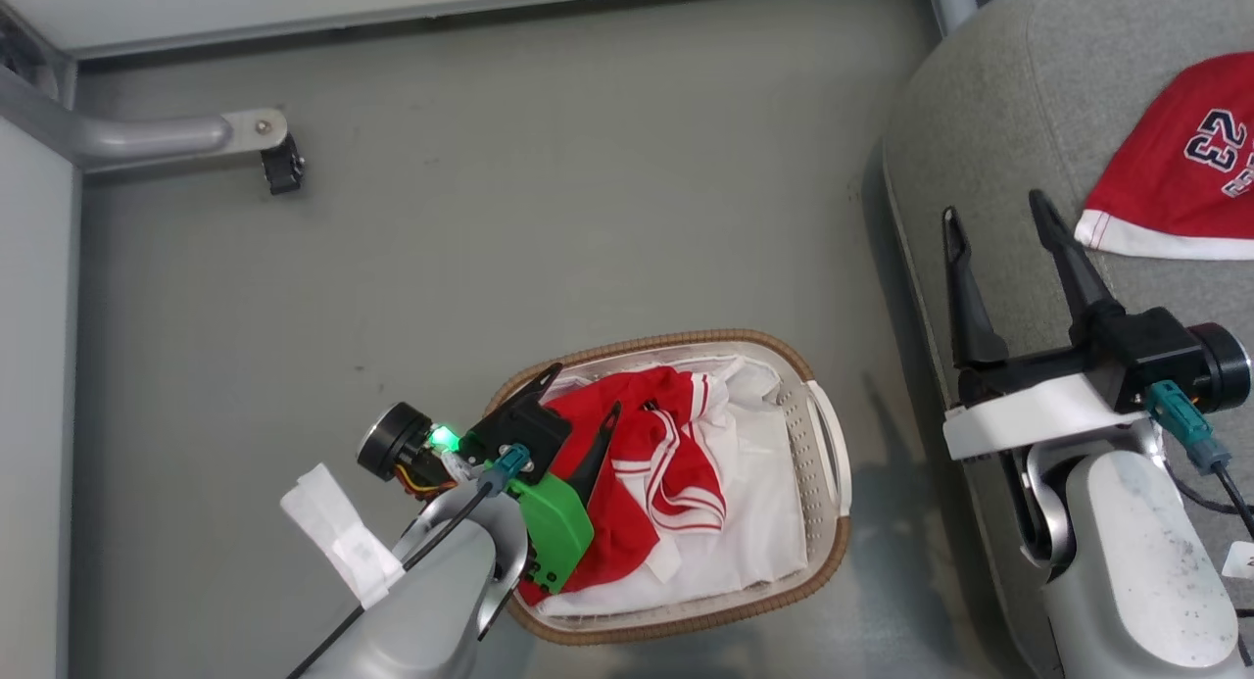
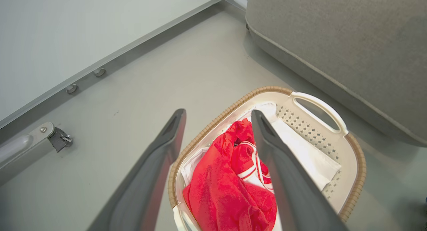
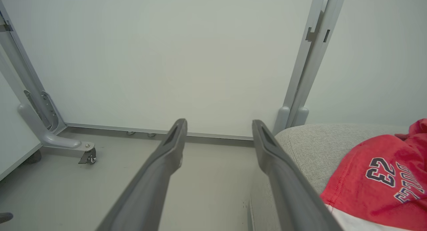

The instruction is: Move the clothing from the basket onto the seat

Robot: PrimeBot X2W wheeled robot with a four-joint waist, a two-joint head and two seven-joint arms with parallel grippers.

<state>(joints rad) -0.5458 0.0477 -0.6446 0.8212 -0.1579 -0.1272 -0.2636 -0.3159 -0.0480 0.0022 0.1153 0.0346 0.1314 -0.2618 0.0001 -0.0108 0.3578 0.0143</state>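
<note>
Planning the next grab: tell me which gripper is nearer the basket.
Left. The left gripper hangs over the basket rim, jaws open above the clothing in it; the right gripper is off to the side, at the seat edge.

Red white-striped clothing [image 1: 637, 522], white brown-rimmed basket [image 1: 821, 503], grey seat [image 1: 999, 111]

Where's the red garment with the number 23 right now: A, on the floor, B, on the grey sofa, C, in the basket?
B: the number 23 garment lies on the sofa, beside the open right gripper; the basket holds other red clothing.
</note>
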